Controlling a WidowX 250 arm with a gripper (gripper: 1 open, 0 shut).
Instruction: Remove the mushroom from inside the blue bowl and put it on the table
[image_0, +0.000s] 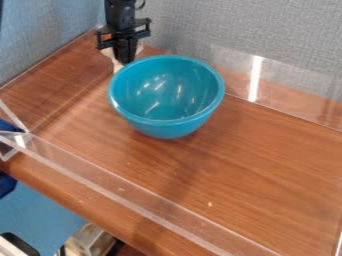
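The blue bowl (164, 95) stands upright on the table (214, 165), left of centre and toward the back. Its inside shows only glossy blue with pale glints; the mushroom is not in view. My gripper (123, 58) hangs pointing straight down just behind the bowl's far-left rim, low over the tabletop. Its dark fingers are pressed together, and nothing shows between them. The bowl's rim hides the very tips.
Low clear acrylic walls edge the table: one along the front (147, 195), one at the back right (274, 75), one on the left (34, 75). Bare wood lies in front of and to the right of the bowl.
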